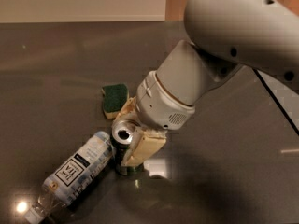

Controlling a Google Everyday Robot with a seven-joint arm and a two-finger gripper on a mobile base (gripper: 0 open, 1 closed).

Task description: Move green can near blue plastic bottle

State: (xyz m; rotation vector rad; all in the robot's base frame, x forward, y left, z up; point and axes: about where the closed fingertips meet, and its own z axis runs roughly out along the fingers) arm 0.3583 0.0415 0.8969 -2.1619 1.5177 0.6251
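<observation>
A green-and-yellow sponge lies flat on the dark glossy table, just behind the tool.

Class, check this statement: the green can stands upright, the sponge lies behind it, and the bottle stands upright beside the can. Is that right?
Not quite. The bottle lies on its side; it does not stand upright, as the camera view shows. The rest holds: the can stands upright, the sponge lies behind it, and the bottle is beside the can.
</observation>
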